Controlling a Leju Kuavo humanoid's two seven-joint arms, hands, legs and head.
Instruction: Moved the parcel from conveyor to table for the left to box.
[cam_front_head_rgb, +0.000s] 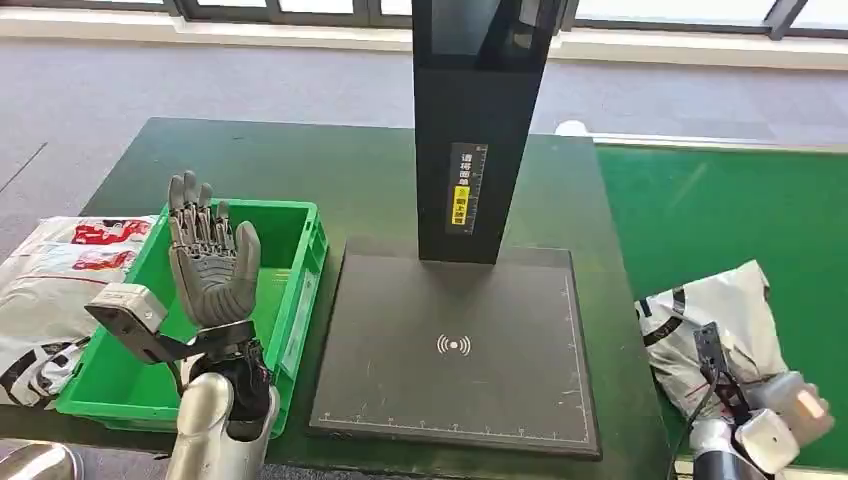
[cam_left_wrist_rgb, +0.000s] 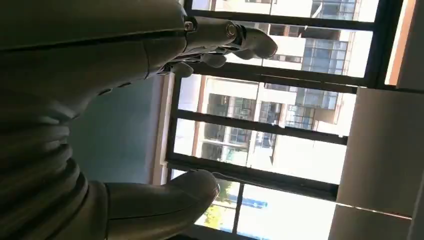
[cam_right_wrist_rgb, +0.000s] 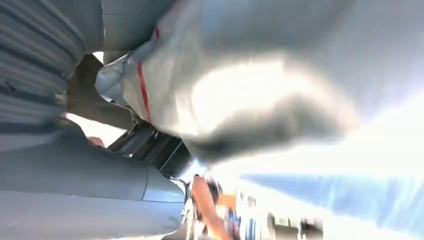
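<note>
While my right hand (cam_front_head_rgb: 775, 425) gripped the parcel (cam_front_head_rgb: 715, 325) on the conveyor (cam_front_head_rgb: 720, 200), left hand (cam_front_head_rgb: 212, 262) spread empty; lift needed clearing the table (cam_front_head_rgb: 300, 160) edge.

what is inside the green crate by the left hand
The green crate looks empty: bare green floor and walls show in the head view. The raised left hand and its wrist camera cover part of the inside, so that part cannot be checked.
</note>
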